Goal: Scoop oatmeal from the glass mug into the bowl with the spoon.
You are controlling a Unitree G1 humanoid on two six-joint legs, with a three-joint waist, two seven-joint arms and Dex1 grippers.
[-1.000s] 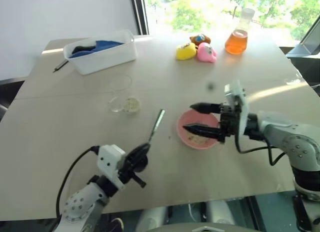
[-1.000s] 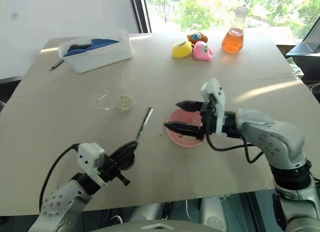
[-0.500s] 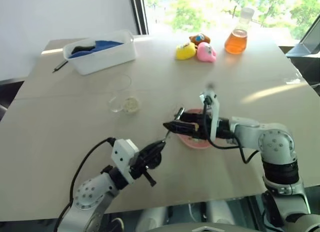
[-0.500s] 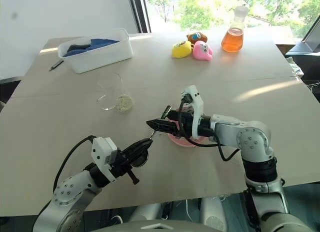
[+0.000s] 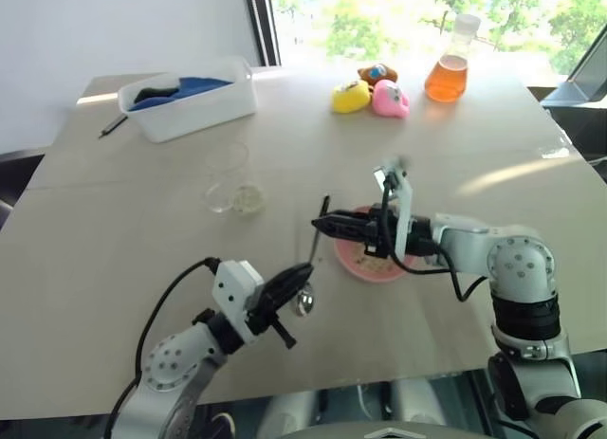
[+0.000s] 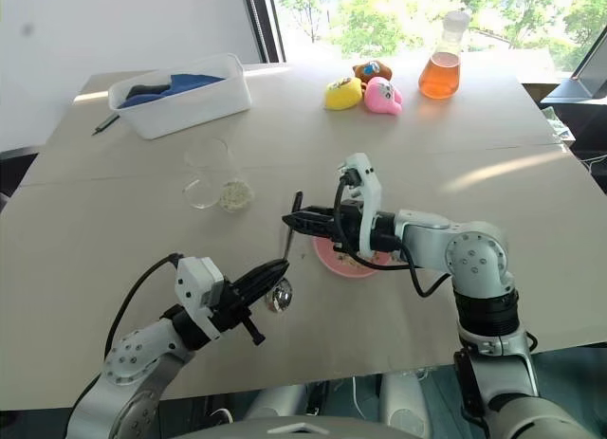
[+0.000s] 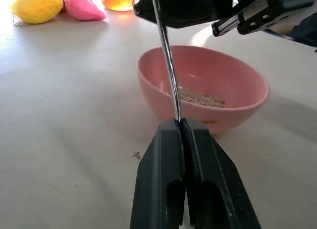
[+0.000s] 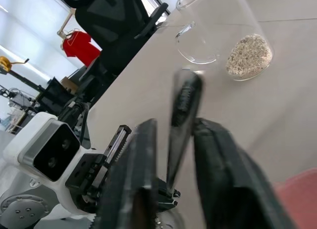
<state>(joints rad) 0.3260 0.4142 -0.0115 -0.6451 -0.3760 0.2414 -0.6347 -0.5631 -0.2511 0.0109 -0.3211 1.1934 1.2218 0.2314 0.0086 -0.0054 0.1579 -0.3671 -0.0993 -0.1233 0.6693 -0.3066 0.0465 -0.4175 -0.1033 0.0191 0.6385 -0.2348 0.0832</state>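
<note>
Left eye view: spoon (image 5: 316, 249) upright between both grippers; left gripper (image 5: 296, 281) clamped on its lower handle near the bowl end, right gripper (image 5: 325, 225) open around the handle top. Bowl (image 5: 365, 265) just beside, holding oatmeal (image 7: 198, 97). Glass mug (image 5: 232, 178) well apart, lying tipped.

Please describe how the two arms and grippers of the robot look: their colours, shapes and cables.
Both arms are light grey, with rounded joint housings. Each ends in a white boxy wrist block and two black tapered fingers: the left gripper and the right gripper. A black cable loops from each wrist block back along the arm.
</note>
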